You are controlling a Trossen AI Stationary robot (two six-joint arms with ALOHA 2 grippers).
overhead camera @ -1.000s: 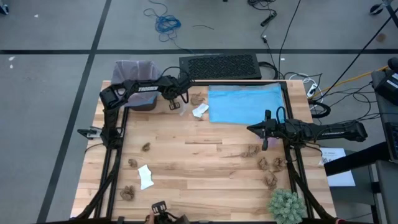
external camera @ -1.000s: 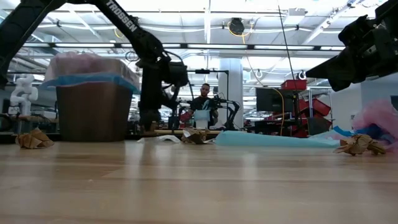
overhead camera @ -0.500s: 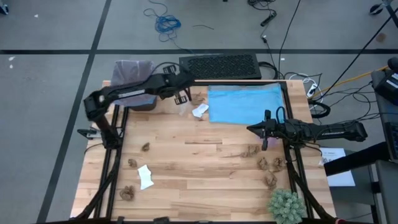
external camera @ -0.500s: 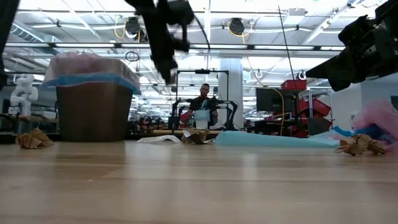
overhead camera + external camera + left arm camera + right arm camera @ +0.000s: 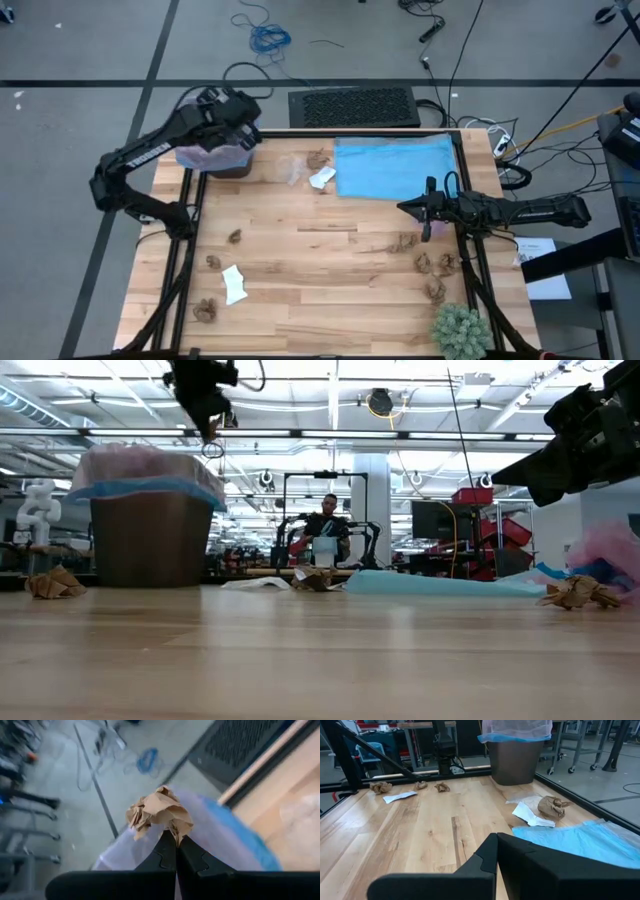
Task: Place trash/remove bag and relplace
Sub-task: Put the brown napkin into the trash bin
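My left gripper (image 5: 238, 128) hangs high over the bin (image 5: 214, 152) at the table's far left corner, shut on a crumpled brown paper wad (image 5: 159, 813). The brown bin (image 5: 150, 538) is lined with the lavender bag (image 5: 220, 840), with a blue rim below it (image 5: 145, 488). More brown wads (image 5: 319, 158) (image 5: 435, 265) and white scraps (image 5: 233, 284) (image 5: 322, 178) lie on the table. My right gripper (image 5: 404, 208) waits shut at the right side, above the table (image 5: 497, 836). My left gripper pinches the wad's lower edge (image 5: 176, 829) between its two fingertips. The fingers slant downward toward the bin. The wad sits beyond the fingertips, lifted clear, above the bag's opening.
A light blue plastic bag (image 5: 395, 166) lies flat at the far right, a clear plastic scrap (image 5: 290, 168) beside it. A green spiky plant (image 5: 460, 330) stands at the near right corner. A black mat (image 5: 354, 106) lies on the floor beyond the far edge.
My left gripper has risen from the table beside the bin and swung toward the far left corner, turning as it went. It now hangs above the bin with the brown wad lifted clear.
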